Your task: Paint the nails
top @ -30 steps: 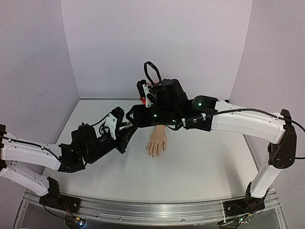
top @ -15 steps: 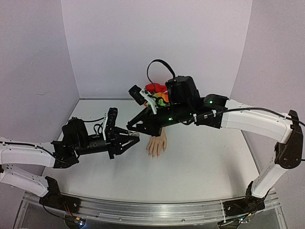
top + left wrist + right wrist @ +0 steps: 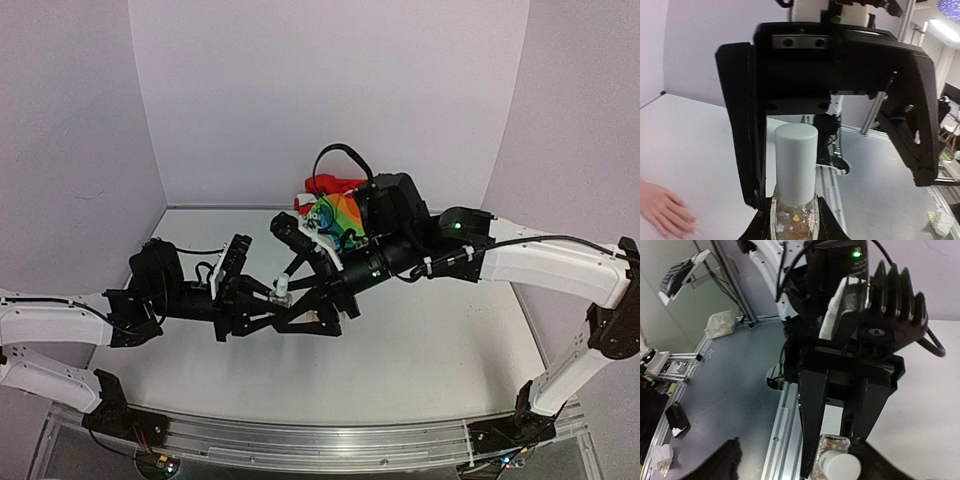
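Observation:
A small clear bottle with glitter flakes and a white cap stands upright in my left gripper, which is shut on its glass body. My right gripper faces it, open wide. Its black fingers stand on either side of the cap and are clear of it. From above, both grippers meet at the bottle over mid-table. The pale fake hand lies flat on the table at the lower left of the left wrist view. Its nails are too small to make out. Its rainbow sleeve shows behind the right arm.
White walls close the table at the back and on both sides. A red object lies behind the sleeve near the back wall. The aluminium rail runs along the near edge.
The right gripper has dropped in front of the left gripper and gone from shut to wide open around the cap. The left gripper has moved slightly right, still holding the bottle.

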Motion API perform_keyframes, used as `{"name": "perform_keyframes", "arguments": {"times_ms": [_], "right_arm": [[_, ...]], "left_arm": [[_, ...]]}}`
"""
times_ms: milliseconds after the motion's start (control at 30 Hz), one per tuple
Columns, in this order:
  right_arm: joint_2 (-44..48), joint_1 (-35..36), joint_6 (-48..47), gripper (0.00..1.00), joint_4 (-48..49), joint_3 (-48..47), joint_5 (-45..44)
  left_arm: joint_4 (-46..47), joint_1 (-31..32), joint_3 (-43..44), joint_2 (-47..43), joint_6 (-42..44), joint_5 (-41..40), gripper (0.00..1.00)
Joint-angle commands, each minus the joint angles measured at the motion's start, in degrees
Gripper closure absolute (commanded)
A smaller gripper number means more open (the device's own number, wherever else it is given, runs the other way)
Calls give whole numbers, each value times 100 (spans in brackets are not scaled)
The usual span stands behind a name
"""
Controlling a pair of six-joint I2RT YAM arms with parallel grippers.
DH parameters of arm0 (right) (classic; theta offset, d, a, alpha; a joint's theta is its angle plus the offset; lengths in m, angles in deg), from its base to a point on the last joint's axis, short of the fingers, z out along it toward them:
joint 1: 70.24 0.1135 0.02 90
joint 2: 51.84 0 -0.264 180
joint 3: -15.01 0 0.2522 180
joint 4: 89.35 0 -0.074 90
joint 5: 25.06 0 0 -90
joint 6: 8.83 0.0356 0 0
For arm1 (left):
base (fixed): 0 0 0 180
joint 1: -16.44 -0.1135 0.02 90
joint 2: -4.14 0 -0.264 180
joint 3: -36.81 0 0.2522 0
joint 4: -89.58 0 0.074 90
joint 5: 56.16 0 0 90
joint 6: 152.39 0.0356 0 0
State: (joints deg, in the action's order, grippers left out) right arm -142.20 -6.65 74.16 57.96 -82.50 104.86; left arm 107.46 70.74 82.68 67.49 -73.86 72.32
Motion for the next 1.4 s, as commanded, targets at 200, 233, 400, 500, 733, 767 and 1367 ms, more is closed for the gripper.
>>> {"name": "perform_keyframes", "arguments": {"times_ms": [200,233,400,500,733,767,1367], "right_arm": [[260,45,2848,7,653,72,-3573],[196,44,3054,9,661,-14,-3641],[-168,108,3500,29,681,-510,-3736],[-413,133,3645,33,654,-719,-3849],[-754,183,3678,54,445,-1039,-4218],[-762,187,3652,59,430,-1042,-4264],[-360,183,-526,100,-297,-643,2050]], "left_arm": [[-139,418,370,-164,1282,-4207,100],[-10,487,340,-117,1425,-4344,100],[396,714,327,158,1645,-5132,100],[531,816,371,326,1737,-5348,100],[707,914,330,392,1742,-5487,100],[708,916,320,378,1739,-5497,100],[200,19,539,48,-134,962,100]]}}
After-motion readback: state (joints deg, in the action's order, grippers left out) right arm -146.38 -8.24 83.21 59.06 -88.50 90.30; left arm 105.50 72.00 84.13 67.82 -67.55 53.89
